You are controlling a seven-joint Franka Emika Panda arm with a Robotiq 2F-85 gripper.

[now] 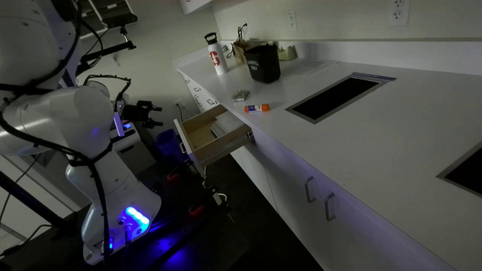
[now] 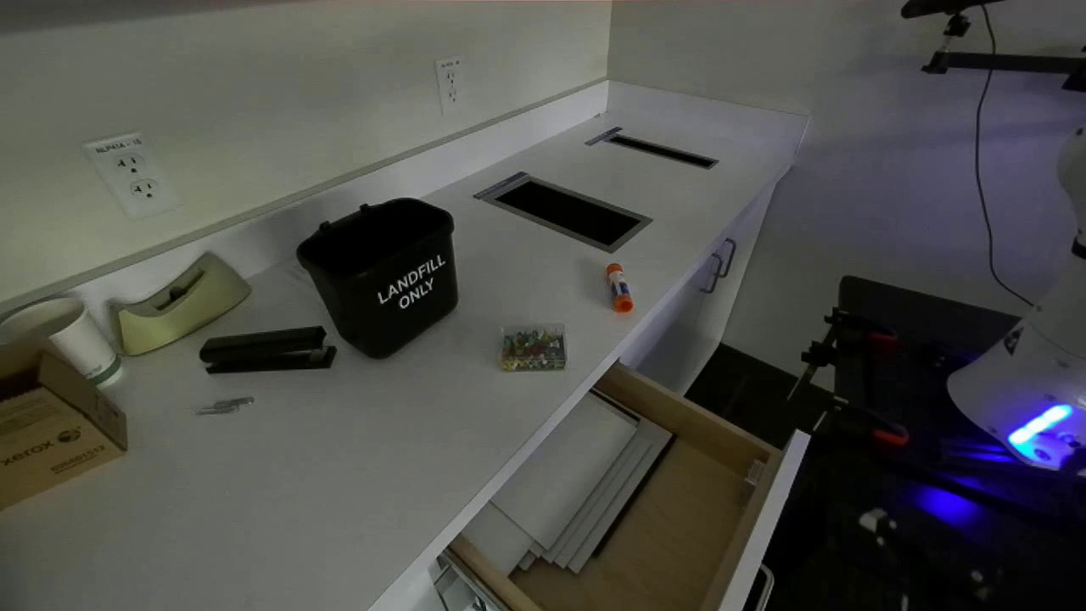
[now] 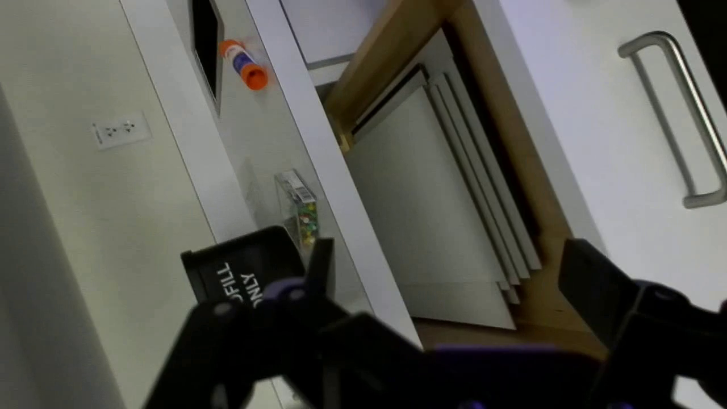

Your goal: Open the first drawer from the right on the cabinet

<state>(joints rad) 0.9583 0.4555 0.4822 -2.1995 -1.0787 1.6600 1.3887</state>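
The drawer (image 1: 222, 146) stands pulled out from the white cabinet (image 1: 369, 135), with tan wooden sides and a white front. It also shows open in an exterior view (image 2: 774, 518) and in the wrist view (image 3: 596, 125). White panels or sheets (image 3: 420, 199) lie stacked inside it. Its metal bar handle (image 3: 694, 105) is on the outer face, at the right of the wrist view. My gripper (image 1: 160, 116) is open and empty, apart from the drawer, in front of and above its front. In the wrist view, the open fingers (image 3: 448, 250) frame the drawer's inside.
On the countertop are a black bin (image 2: 390, 288), a glue stick (image 2: 619, 288), a clear box of pins (image 2: 533, 348), a stapler (image 2: 270, 350), a tape dispenser (image 2: 180, 307), a cardboard box (image 2: 64, 424) and a bottle (image 1: 216, 56). A blue bin (image 1: 168, 145) stands below.
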